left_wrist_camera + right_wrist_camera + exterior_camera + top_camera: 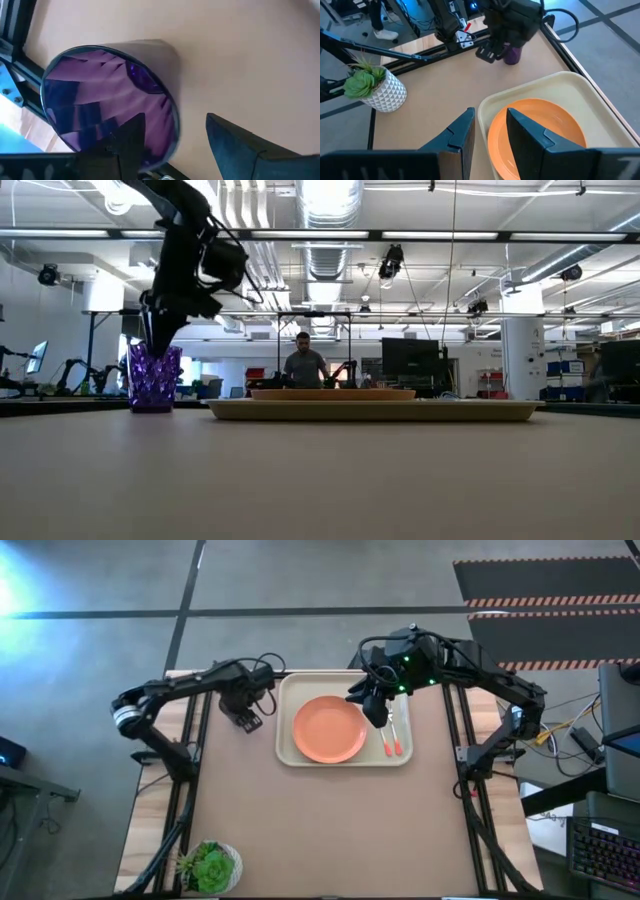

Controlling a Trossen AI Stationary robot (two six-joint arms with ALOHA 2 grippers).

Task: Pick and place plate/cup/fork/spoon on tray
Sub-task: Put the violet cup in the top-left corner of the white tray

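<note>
The purple cup (153,378) stands upright on the table, left of the cream tray (290,690). My left gripper (175,145) is open above it, one finger (127,140) inside the cup (107,95) and the other (240,145) outside its wall. The orange plate (330,730) lies in the tray. Two red-handled utensils (391,743), the fork and the spoon, lie on the tray's right part; which is which I cannot tell. My right gripper (490,130) is open and empty above the tray, between the plate (540,130) and the utensils. My left gripper comes at the cup from above, its fingers astride the wall at the rim (172,125). I cannot tell whether either finger touches the wall. The cup stands on its base on the table.
A white pot with a green plant (210,866) stands at the table's near left corner. Bare brown table lies in front of the tray. A person (303,365) stands in the room beyond the table.
</note>
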